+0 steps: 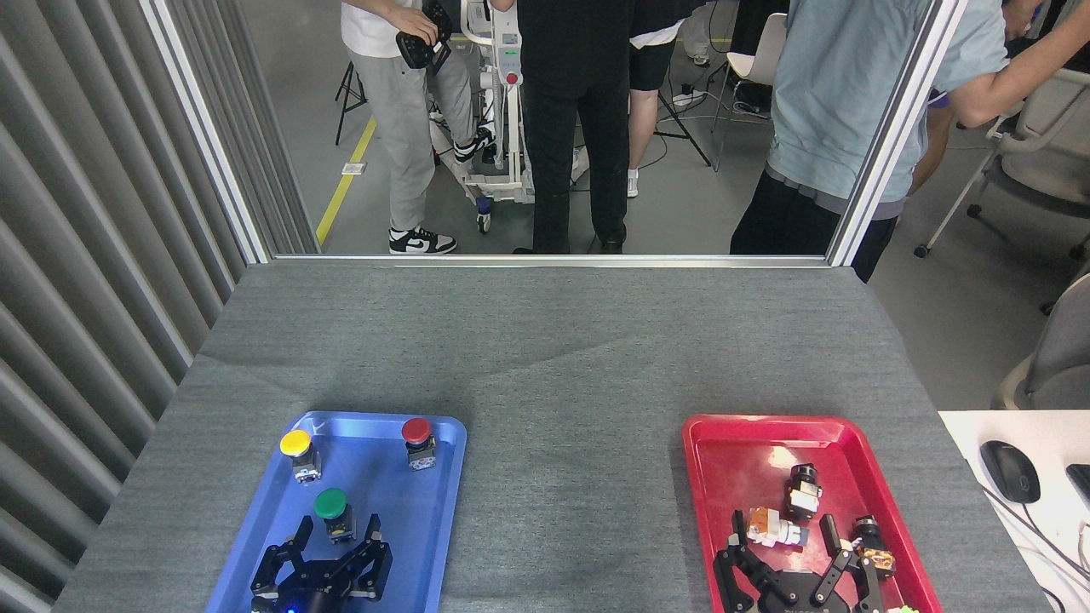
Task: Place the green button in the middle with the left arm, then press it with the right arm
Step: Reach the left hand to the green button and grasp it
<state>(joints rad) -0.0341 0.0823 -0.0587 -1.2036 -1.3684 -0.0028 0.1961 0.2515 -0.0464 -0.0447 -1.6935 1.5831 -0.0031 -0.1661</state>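
Observation:
The green button stands upright in the blue tray, green cap up, in the tray's middle. My left gripper is just in front of it at the bottom edge, open, with its black fingertips spread on either side of the button's body and a blue light showing on its base. My right gripper is open over the red tray, fingers spread with nothing between them. The middle, bare grey cloth, lies between the two trays.
A yellow-capped button and a red-capped button stand at the blue tray's far end. Small parts lie in the red tray. Several people stand beyond the table's far edge. A mouse sits on a white desk at right.

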